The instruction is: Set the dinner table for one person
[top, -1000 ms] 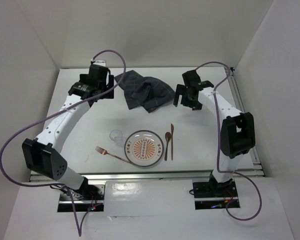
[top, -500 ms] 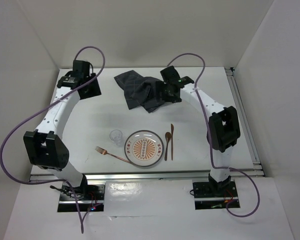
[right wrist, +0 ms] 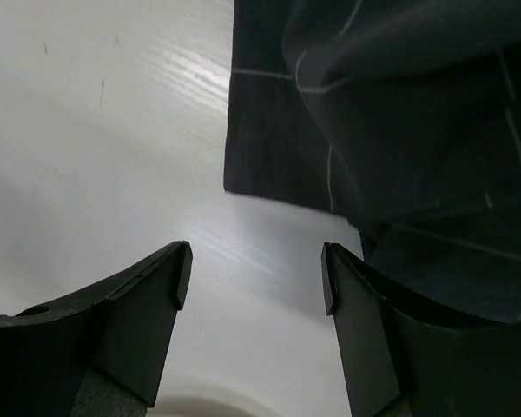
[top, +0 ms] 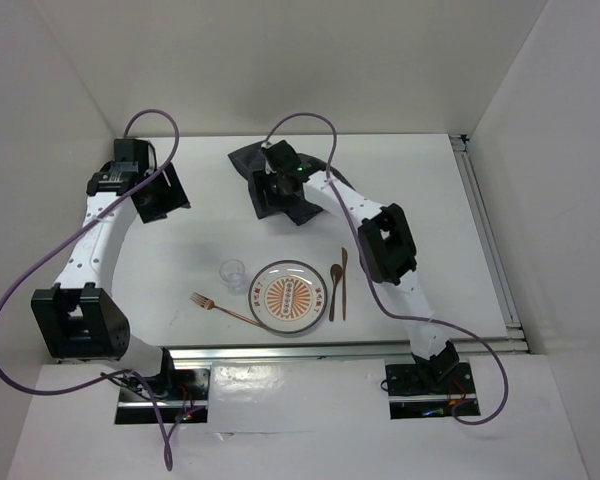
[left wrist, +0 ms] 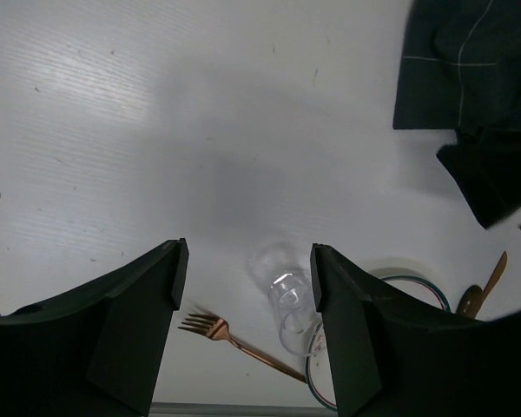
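Our left tool (left wrist: pixel 247 261) hangs spread wide and empty over the white counter (top: pixel 450 210), with the glass (left wrist: pixel 282 291) nearby. Our right tool (right wrist: pixel 256 252) is spread too, gripping nothing, right at the dark checked cloth's (right wrist: pixel 399 130) edge.

Whole surface (top: pixel 180 250) seen from high above near edge, facing down. Left wrist view angled down from mid-height; glass (left wrist: pixel 282 291), fork (left wrist: pixel 243 347), cloth (left wrist: pixel 469 78) shared with overhead. Right wrist view set close over cloth edge.
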You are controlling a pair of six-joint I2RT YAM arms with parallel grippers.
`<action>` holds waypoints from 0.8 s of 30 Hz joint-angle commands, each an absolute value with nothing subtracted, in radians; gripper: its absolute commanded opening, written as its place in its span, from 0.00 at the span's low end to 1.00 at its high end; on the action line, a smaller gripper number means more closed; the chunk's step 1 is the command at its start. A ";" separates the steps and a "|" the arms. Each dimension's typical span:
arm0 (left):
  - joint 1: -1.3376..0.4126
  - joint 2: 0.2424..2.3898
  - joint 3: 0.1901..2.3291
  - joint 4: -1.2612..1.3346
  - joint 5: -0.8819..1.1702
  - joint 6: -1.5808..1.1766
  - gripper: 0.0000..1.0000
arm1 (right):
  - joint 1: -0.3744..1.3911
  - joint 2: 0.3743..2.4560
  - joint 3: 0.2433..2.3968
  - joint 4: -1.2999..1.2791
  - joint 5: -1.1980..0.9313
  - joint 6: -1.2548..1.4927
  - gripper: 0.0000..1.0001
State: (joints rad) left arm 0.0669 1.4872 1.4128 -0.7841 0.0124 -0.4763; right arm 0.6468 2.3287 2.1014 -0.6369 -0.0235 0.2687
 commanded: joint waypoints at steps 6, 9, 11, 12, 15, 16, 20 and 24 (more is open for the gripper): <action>0.063 1.462 1.381 -0.782 0.057 -0.480 0.78 | 0.693 2.502 2.356 -0.569 -0.069 0.264 0.72; 0.063 1.471 1.381 -0.798 0.038 -0.480 0.79 | 0.693 2.546 2.367 -0.546 -0.038 0.273 0.71; 0.063 1.495 1.403 -0.810 0.029 -0.480 0.81 | 0.713 2.589 2.407 -0.557 0.015 0.261 0.69; 0.063 1.496 1.404 -0.819 0.029 -0.480 0.81 | 0.713 2.603 2.422 -0.571 0.031 0.247 0.68; 0.063 1.506 1.413 -0.819 0.029 -0.480 0.81 | 0.733 2.638 2.445 -0.581 0.073 0.236 0.63; 0.063 1.506 1.413 -0.819 0.029 -0.480 0.81 | 0.744 2.638 2.445 -0.590 0.096 0.236 0.61; 0.063 1.506 1.413 -0.819 0.040 -0.480 0.81 | 0.782 2.648 2.401 -0.600 0.251 0.224 0.49; 0.063 1.516 1.422 -0.819 0.049 -0.480 0.81 | 0.796 2.648 2.381 -0.611 0.298 0.215 0.35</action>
State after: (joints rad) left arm 0.0639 1.5043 1.3811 -0.8162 0.0322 -0.4770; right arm 0.7837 2.6408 2.3959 -0.5934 0.2211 0.2256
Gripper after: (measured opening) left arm 0.805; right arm 0.378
